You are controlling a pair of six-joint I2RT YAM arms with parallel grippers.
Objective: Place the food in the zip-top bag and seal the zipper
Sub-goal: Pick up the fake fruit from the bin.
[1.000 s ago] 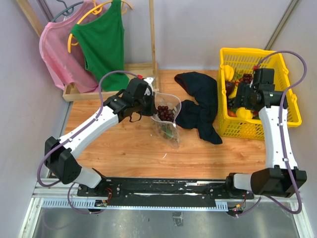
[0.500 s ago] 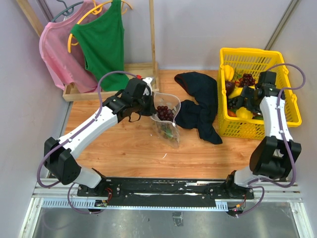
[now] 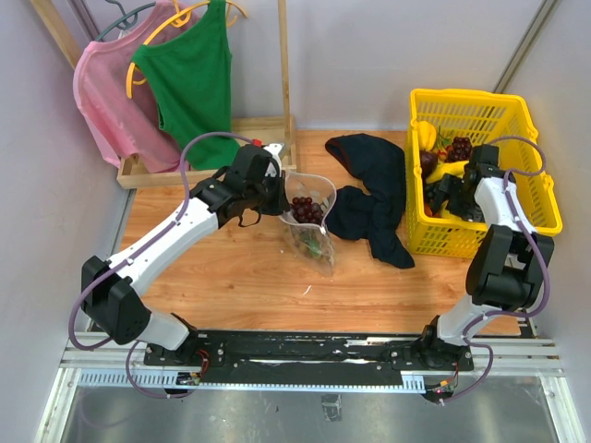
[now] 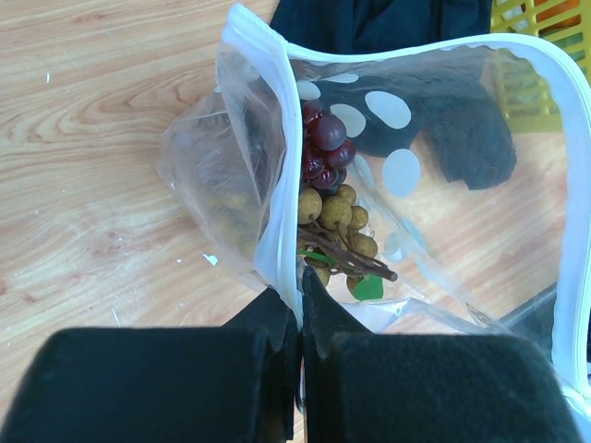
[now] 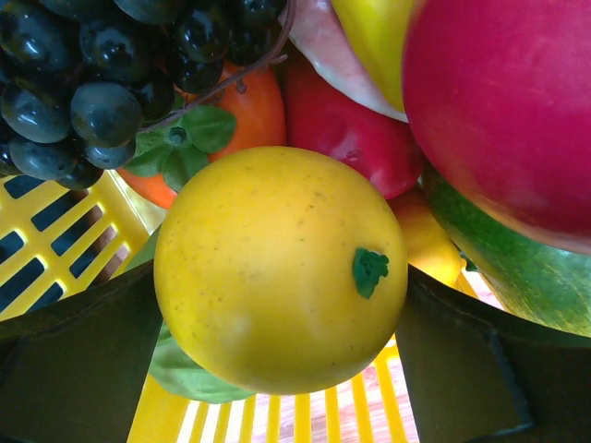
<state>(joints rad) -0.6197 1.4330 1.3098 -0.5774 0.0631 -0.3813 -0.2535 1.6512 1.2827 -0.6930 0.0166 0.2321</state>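
The clear zip-top bag [image 3: 314, 231] stands open on the wooden table, holding dark red grapes [image 4: 323, 148] and a tan longan cluster [image 4: 337, 221]. My left gripper [image 4: 301, 295] is shut on the bag's white zipper strip [image 4: 268, 185] and holds the mouth up; it also shows in the top view [image 3: 282, 208]. My right gripper [image 5: 277, 305] is down in the yellow basket [image 3: 536, 212], with its fingers [image 5: 83, 341] open on both sides of the yellow lemon [image 5: 277, 268]. Dark grapes [image 5: 83, 83] and a red apple [image 5: 517, 101] lie just beyond it. A banana [image 3: 425, 134] lies at the basket's back.
A dark navy cloth [image 3: 374, 198] lies between the bag and the basket. A pink top [image 3: 106, 101] and a green top [image 3: 189, 88] hang on a wooden rack at the back left. An orange-red fruit [image 5: 259, 111] and a green fruit [image 5: 517, 277] crowd the lemon.
My right arm has folded down and its gripper has dropped from above the basket into it, around the lemon. The left gripper and bag have stayed put.
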